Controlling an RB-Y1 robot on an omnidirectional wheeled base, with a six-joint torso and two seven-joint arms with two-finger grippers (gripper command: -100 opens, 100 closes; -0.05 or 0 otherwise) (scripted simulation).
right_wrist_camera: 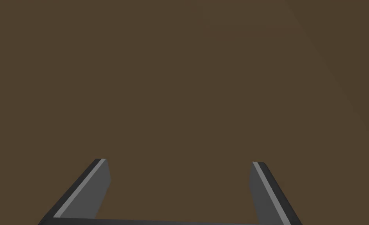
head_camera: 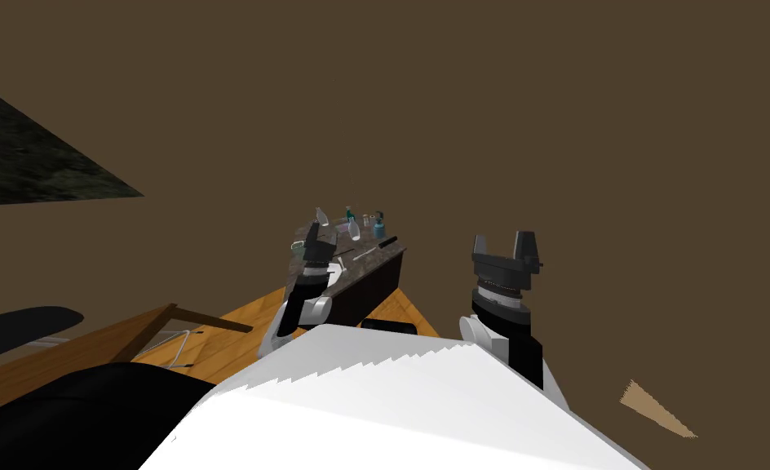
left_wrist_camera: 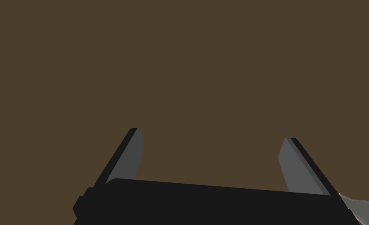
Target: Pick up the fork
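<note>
A small dark table (head_camera: 375,281) with a mottled top stands ahead against a brown wall. On its top lies a dark-handled knife with a thin light-grey blade. My left gripper (head_camera: 313,231) hovers over the table's near left part, to the left of the knife, and points upward. In the left wrist view the left gripper (left_wrist_camera: 212,135) is open, with the wall between its fingers. My right gripper (head_camera: 504,245) is raised to the right of the table, and this right gripper (right_wrist_camera: 179,161) also stands open and holds nothing.
Several small bottles (head_camera: 351,220) stand along the table's far edge, and a white item (head_camera: 339,265) lies by my left hand. A wooden floor (head_camera: 236,334) runs below. A wooden tabletop edge (head_camera: 90,351) and a black rounded shape (head_camera: 16,330) sit at the left.
</note>
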